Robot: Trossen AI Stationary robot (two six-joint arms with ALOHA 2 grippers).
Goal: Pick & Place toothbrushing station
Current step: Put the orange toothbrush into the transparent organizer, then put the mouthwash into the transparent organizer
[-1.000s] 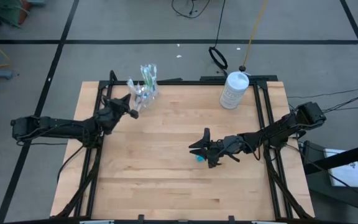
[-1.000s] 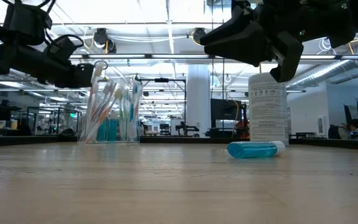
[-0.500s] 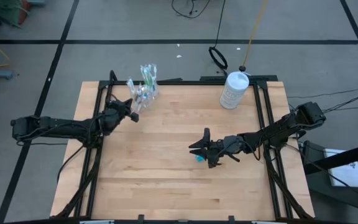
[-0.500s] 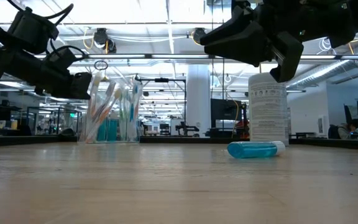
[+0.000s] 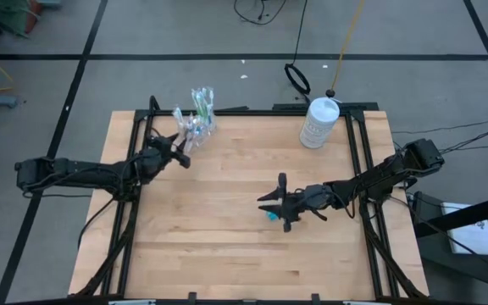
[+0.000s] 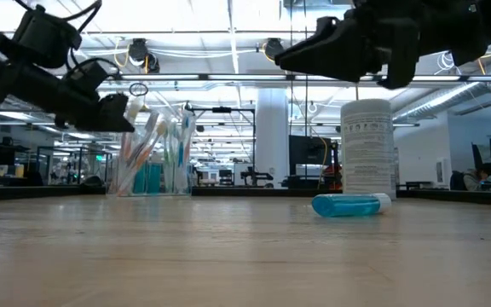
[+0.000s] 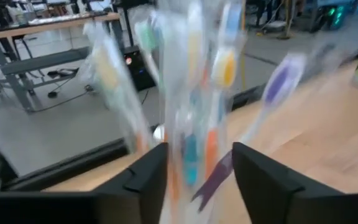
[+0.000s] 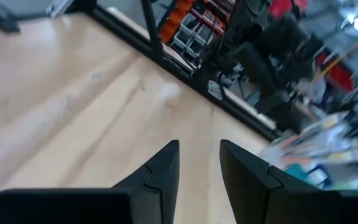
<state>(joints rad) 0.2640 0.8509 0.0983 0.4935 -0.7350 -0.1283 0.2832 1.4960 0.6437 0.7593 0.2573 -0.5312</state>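
Observation:
A clear plastic cup full of toothbrushes stands upright near the table's far left edge, also seen in the low view. My left gripper is right in front of it, open, its fingers on either side of the cup's near wall. A purple toothbrush leans out of the cup, and its handle runs down between those fingers. A teal toothpaste tube lies on its side mid-table. My right gripper hovers well above it, open, with nothing between its fingers. My left gripper has the purple toothbrush's handle running between its open fingers, which come in nearly level from the table's left. I cannot tell whether a finger touches the handle or the cup.
A large white bottle stands upright at the far right of the table, behind the tube in the low view. Black frame rails run along the table's edges. Bare wood lies toward the near edge.
My left gripper has opened in front of the cup and moved a little downward. My right gripper has rolled about its own axis above the tube without shifting. The cup and the tube have kept still.

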